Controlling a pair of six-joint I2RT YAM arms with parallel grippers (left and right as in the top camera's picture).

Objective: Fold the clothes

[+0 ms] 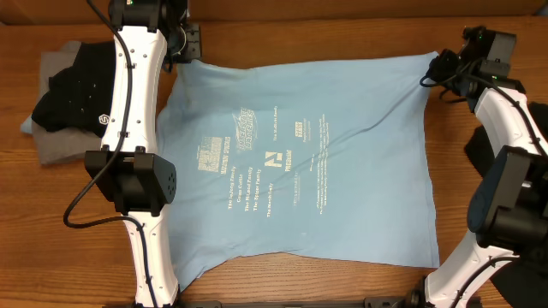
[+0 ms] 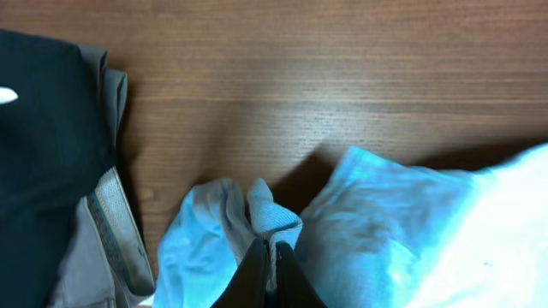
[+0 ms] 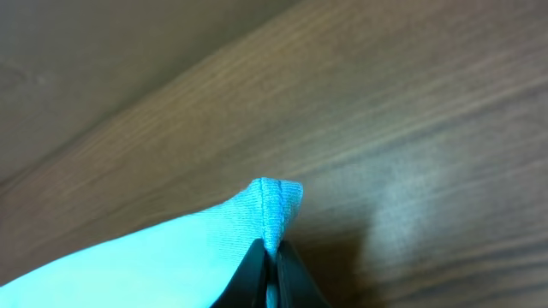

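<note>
Overhead view. The light blue T-shirt is spread out, lettering upward, with its top edge lifted, at the centre of the wooden table. Its 11 o'clock corner is pinched between the pressed-together fingers of the left gripper. Its 2 o'clock corner is pinched likewise by the right gripper. A black shirt is piled on a grey garment at 9 o'clock.
</note>
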